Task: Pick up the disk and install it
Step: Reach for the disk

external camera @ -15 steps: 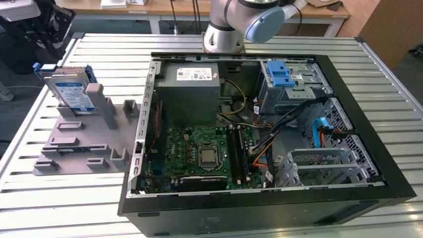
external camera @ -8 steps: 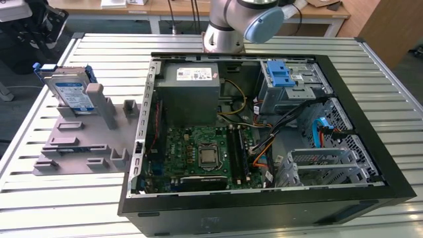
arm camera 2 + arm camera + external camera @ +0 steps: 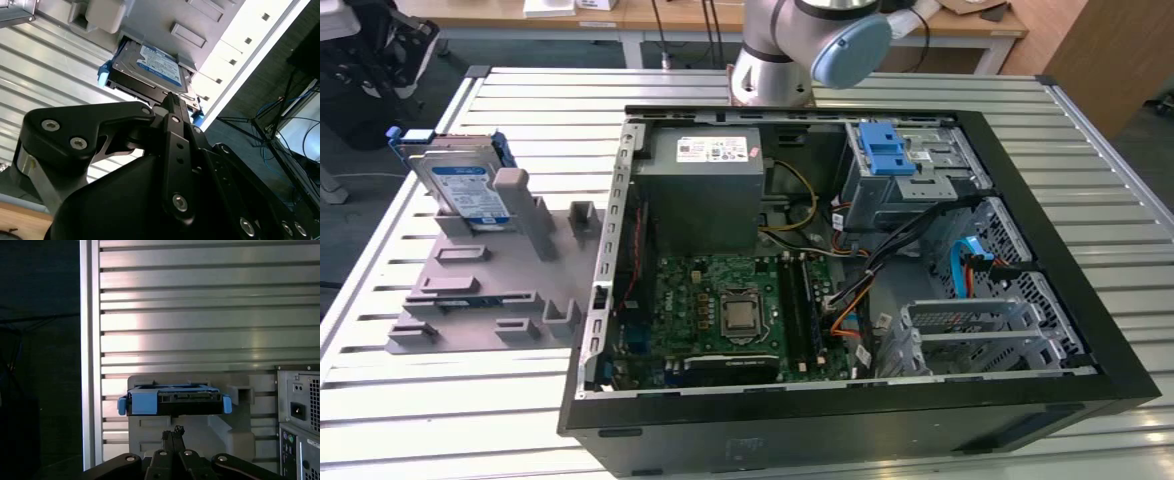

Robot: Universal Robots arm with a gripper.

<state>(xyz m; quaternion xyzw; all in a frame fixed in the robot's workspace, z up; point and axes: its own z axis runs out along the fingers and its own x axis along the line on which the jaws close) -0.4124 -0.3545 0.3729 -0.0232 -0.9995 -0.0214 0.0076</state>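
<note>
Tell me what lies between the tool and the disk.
Nothing. In the first wrist view the stretch from the tool to the disk is bare; the grey holder that carries the disk lies behind it.

Silvery metal disk [image 3: 464, 188] edged in blue plastic; ribbed, glossy metal table [image 3: 440, 405]

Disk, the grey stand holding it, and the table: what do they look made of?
Disk: silver body with a dull sheen, likely metal, under a glossy printed label. Its blue frame: uniform saturated colour and rounded tabs, probably moulded plastic. Grey stand: matte, with blocky slots and posts, likely plastic, possibly printed. Table: ribbed slats with a bright brushed glare, looks like aluminium.
</note>
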